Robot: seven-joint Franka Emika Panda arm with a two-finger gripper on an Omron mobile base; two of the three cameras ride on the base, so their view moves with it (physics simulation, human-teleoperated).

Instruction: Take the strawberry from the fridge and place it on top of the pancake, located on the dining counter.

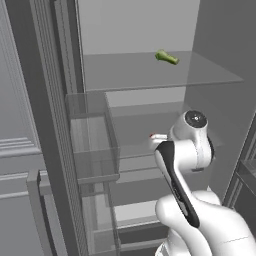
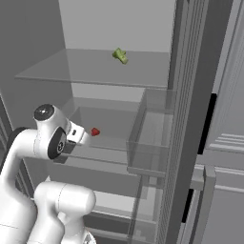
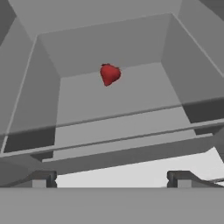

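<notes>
I have the tall dark grey fridge standing open and I'm on the reaching step. The tiny bright red strawberry lies on a glass shelf, around the middle, apart from the gripper. The dark fingertips sit wide apart, holding nothing. A small elongated green item rests on the shelf above. Next I judge I must push forward and down, straddle the fruit, then close; from the left base view the arm hides most of it, so depth is uncertain.
</notes>
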